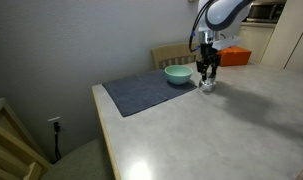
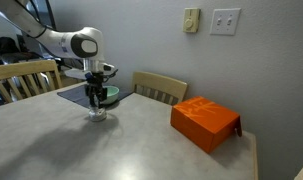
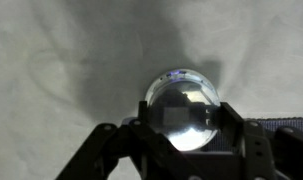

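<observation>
The gripper (image 3: pixel 186 130) is clamped on a small shiny metal container, right between the fingers (image 3: pixel 236 128). Probably light and slick, so I'd hold its sides gently.

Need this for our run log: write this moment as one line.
gripper: shut on shiny metal container | shiny metal container: at table surface, beside mat | teal bowl: on mat, close by | orange box: on table, apart

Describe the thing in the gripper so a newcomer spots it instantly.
On the pale table, find the grey mat with the teal bowl on it. Just off the mat, beside the bowl, the gripper is shut on a small shiny metal container. It alone is mirror-like silver; the bowl is opaque teal.
</observation>
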`<action>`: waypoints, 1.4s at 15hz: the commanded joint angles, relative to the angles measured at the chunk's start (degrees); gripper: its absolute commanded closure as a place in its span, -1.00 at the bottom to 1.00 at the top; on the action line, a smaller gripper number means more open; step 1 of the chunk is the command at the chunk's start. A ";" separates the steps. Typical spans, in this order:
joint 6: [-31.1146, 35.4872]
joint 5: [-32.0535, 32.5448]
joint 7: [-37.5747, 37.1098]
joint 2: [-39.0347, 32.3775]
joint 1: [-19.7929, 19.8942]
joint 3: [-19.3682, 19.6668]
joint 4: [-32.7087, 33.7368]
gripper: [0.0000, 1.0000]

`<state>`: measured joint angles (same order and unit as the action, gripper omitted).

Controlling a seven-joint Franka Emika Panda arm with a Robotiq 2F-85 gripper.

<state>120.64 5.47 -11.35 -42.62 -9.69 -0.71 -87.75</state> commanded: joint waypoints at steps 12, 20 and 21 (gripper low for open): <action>3.19 2.49 -0.93 -1.17 -1.58 0.55 -2.08 0.12; 11.90 -1.26 4.59 4.11 3.00 -0.97 -9.87 -1.00; 13.47 -1.58 5.18 4.95 3.27 -0.94 -11.30 -1.00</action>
<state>129.55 5.32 -9.05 -42.07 -8.35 -0.64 -92.52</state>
